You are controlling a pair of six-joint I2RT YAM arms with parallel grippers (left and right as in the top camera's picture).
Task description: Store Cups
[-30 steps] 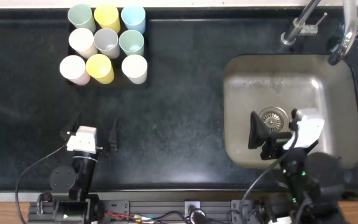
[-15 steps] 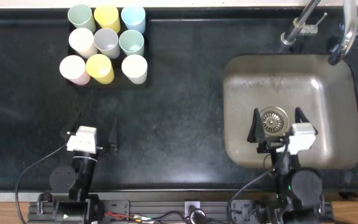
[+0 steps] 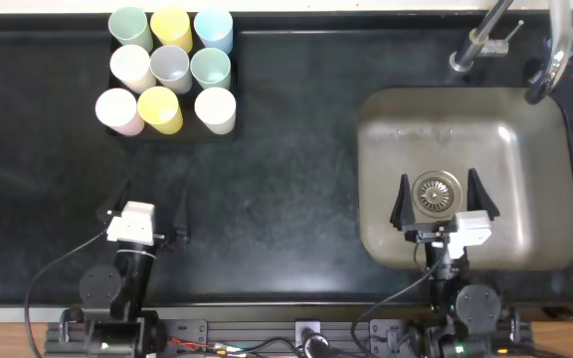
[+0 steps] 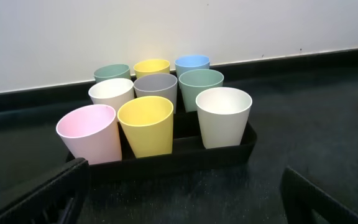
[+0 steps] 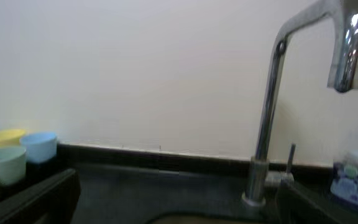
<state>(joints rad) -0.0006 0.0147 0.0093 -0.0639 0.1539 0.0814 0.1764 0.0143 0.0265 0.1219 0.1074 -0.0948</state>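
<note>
At the worktop's (image 3: 286, 189) far left corner stands a black tray (image 4: 229, 154) holding 9 upright cups in 3 rows of 3. From above, the far row reads green cup (image 3: 127, 25), yellow cup (image 3: 170, 27), blue cup (image 3: 213, 28). The middle row is cream cup (image 3: 130, 65), grey cup (image 3: 170, 65), second green cup (image 3: 210, 67). The near row is pink cup (image 3: 116, 109), second yellow cup (image 3: 160, 109), white cup (image 3: 215, 107). That makes 2 green, 2 yellow, 2 whitish, and 1 each of blue, grey and pink.

The left wrist view adds what the overhead one hides: the cups' tapered sides and the tray's low front wall, with the near row just behind it.

Near the worktop's front left edge, well apart from the tray, the left gripper (image 3: 152, 199) has its fingers (image 4: 48, 193) spread wide, with nothing between them.

Set into the right half is 1 steel sink (image 3: 386, 129). The right gripper (image 3: 438, 185) sits over the drain (image 3: 437, 191), jaws spread and empty.

The right wrist view shows the chrome faucet (image 5: 267, 124) rising against the wall and curving over, and 1 small blue bottle (image 5: 351, 179) near its base.
</note>
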